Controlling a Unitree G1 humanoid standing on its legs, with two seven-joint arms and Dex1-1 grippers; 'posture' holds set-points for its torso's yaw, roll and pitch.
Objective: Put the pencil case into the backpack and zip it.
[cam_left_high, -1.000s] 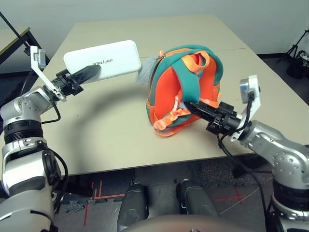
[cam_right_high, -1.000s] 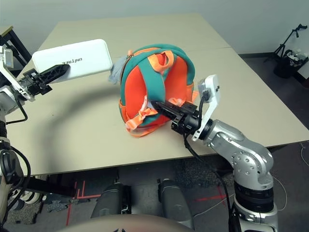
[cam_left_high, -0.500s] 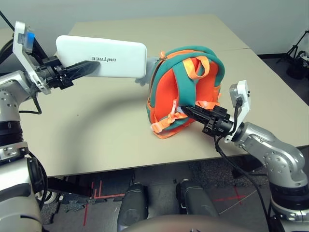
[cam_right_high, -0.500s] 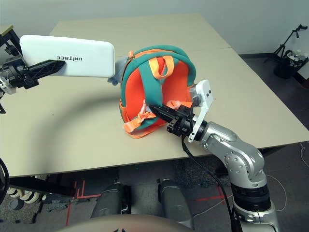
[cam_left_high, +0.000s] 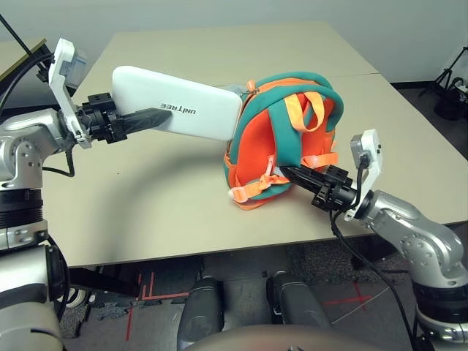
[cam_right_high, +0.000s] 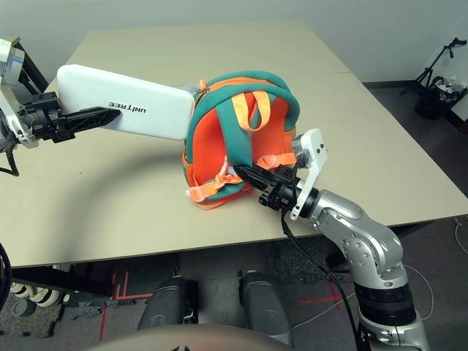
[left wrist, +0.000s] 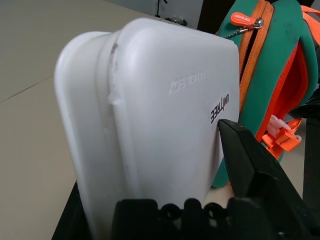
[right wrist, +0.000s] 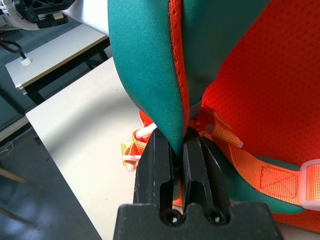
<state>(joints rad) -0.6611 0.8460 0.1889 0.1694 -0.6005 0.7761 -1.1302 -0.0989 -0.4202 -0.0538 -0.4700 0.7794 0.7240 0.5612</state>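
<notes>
Beige smooth bench (cam_left_high: pixel 168 212) bears the teal-and-orange soft backpack (cam_left_high: pixel 252 139), its teal strap (right wrist: pixel 150 65) pinched by the black right gripper (right wrist: pixel 172 145); the black left gripper (cam_left_high: pixel 164 117) clamps the white hard pencil case (cam_left_high: pixel 197 106).

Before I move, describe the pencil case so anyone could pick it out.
Over the beige table, find the upright teal-and-orange backpack. Beside it, on the robot's left, the left gripper holds the pencil case. It is the flat, hard white box with rounded corners, lettered UNITREE.
</notes>
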